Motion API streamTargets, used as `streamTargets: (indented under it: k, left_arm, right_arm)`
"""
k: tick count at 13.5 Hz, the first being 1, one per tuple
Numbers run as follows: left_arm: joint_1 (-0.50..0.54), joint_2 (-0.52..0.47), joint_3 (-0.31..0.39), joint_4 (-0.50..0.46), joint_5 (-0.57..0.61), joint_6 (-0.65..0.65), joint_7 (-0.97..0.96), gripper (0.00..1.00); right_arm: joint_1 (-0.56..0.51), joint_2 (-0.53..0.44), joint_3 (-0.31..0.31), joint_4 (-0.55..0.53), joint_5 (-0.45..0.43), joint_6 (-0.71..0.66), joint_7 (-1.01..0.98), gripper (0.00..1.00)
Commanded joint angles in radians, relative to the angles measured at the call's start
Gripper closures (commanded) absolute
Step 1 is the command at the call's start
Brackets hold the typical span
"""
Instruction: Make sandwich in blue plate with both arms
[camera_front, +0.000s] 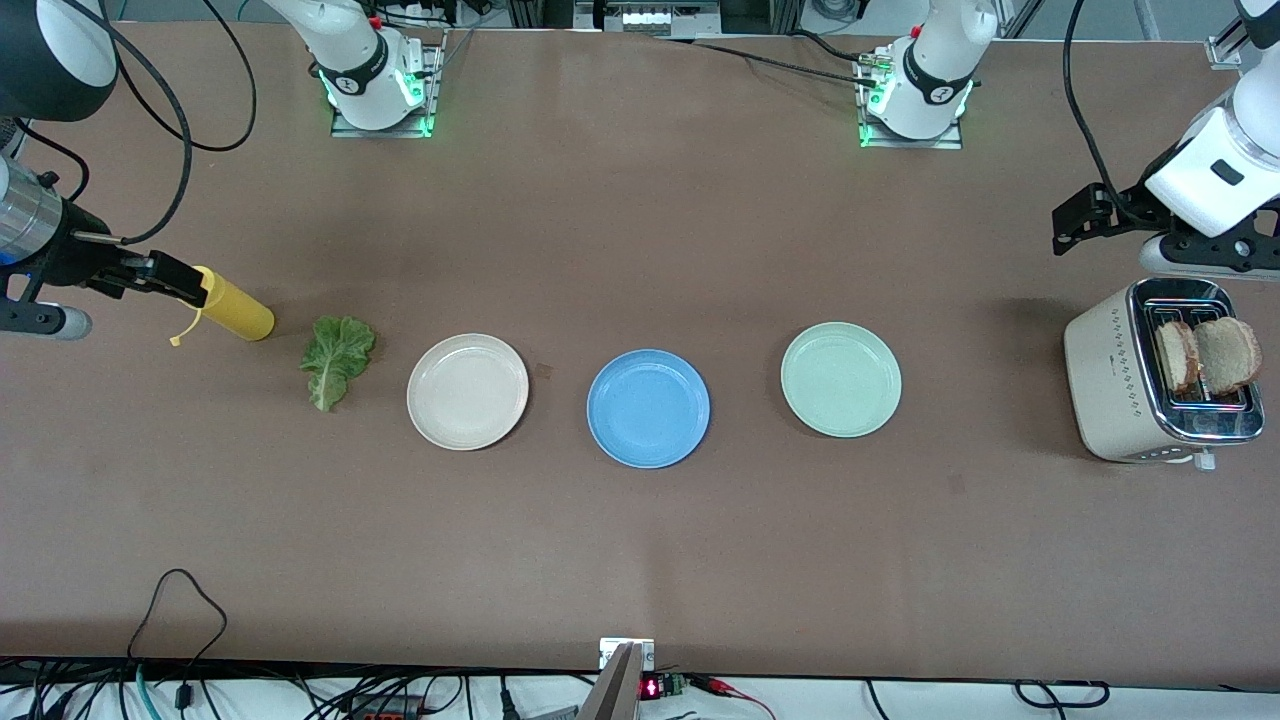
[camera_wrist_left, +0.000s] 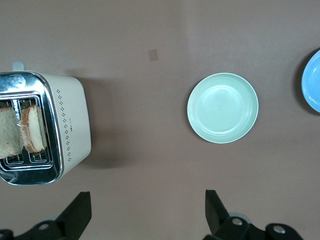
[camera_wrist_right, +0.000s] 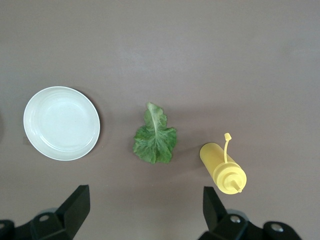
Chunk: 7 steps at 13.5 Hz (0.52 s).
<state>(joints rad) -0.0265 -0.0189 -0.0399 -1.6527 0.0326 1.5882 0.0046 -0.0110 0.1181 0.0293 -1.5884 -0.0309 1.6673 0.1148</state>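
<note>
Front view: the round, smooth blue plate (camera_front: 648, 408) sits bare between a cream-beige plate (camera_front: 467, 391) and a mint-green plate (camera_front: 841, 379). A ruffled lettuce leaf (camera_front: 337, 359) and a yellow squeeze bottle (camera_front: 233, 307) lie below the right gripper (camera_front: 160, 280). Two bread slices (camera_front: 1207, 355) stand in a cream toaster (camera_front: 1150, 372) with a chrome top, beneath the left gripper (camera_front: 1085, 218).

Left wrist view: the fingers (camera_wrist_left: 77, 214) are spread wide, empty, over bare table beside the toaster.

Right wrist view: the fingers (camera_wrist_right: 75, 207) are spread, grasping nothing, over the table near the lettuce.
</note>
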Motion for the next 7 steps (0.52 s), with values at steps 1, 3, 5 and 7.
streamTargets:
  k: [1, 3, 5, 7]
  left_arm:
    - [-0.016, -0.021, 0.02, -0.021, -0.017, 0.001, 0.017, 0.0]
    - [-0.01, -0.016, 0.021, -0.019, -0.017, -0.001, 0.017, 0.0]
    - [-0.01, -0.006, 0.02, -0.004, -0.017, -0.019, 0.005, 0.0]
    - [-0.01, -0.001, 0.017, -0.001, -0.017, -0.037, 0.003, 0.0]
  right_arm:
    - [-0.001, -0.003, 0.0, 0.008, 0.008, -0.015, 0.006, 0.0]
    - [-0.001, -0.003, 0.0, 0.01, 0.008, -0.015, 0.005, 0.0]
    - [-0.001, -0.003, 0.0, 0.008, 0.008, -0.015, 0.006, 0.0]
    - [-0.001, -0.003, 0.0, 0.008, 0.008, -0.015, 0.006, 0.0]
